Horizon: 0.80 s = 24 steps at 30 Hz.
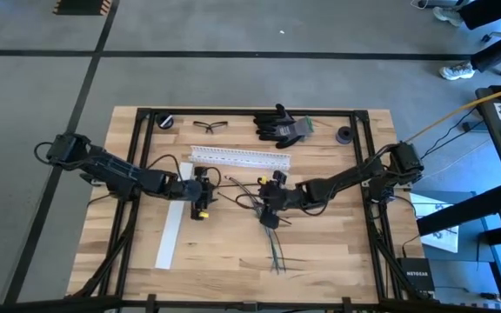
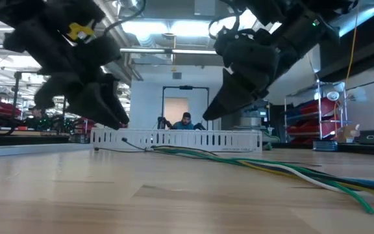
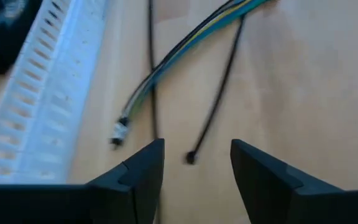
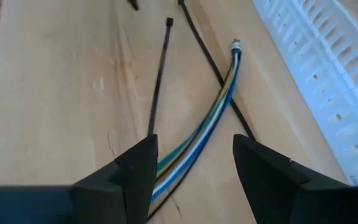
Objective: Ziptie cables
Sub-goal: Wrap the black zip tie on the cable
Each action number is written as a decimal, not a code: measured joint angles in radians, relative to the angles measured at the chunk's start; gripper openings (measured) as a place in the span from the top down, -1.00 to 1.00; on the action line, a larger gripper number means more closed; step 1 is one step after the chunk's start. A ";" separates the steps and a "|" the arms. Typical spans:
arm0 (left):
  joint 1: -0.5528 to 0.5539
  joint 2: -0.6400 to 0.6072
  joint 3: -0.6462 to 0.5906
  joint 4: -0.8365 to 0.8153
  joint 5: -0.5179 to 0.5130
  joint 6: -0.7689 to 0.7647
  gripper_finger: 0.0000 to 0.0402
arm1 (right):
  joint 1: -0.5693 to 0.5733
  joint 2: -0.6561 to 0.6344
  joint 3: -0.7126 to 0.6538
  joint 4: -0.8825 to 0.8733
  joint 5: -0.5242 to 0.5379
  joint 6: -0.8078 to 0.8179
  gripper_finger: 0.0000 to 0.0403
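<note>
The cables (image 4: 211, 112) are a thin bundle of blue, yellow, green and white wires lying flat on the table, dark in the high view (image 1: 272, 239). One end (image 3: 118, 129) lies near the white slotted rail (image 1: 240, 157). Two black zip ties (image 4: 161, 74) lie beside and across the bundle. My right gripper (image 4: 194, 143) is open and hovers over the bundle, one finger on either side, touching nothing. My left gripper (image 3: 197, 146) is open just short of a zip tie's head (image 3: 191, 157). In the low view both grippers (image 2: 119, 120) (image 2: 210, 116) hang above the tabletop.
A long flat white strip (image 1: 170, 230) lies near my left gripper. Along the far edge are a black glove (image 1: 281, 126), safety glasses (image 1: 210, 126) and two black rolls (image 1: 165, 120) (image 1: 344, 135). A person shows in the room behind (image 2: 186, 120).
</note>
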 joint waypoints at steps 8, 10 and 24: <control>0.048 0.096 0.000 0.054 0.101 0.235 0.14 | 0.004 0.000 -0.001 -0.002 0.030 0.010 0.03; 0.049 0.120 0.000 0.081 0.082 0.284 0.14 | 0.004 0.000 -0.001 -0.002 0.047 0.011 0.03; 0.041 0.219 0.001 0.200 0.059 0.472 0.54 | 0.004 0.000 -0.001 -0.007 0.074 0.031 0.03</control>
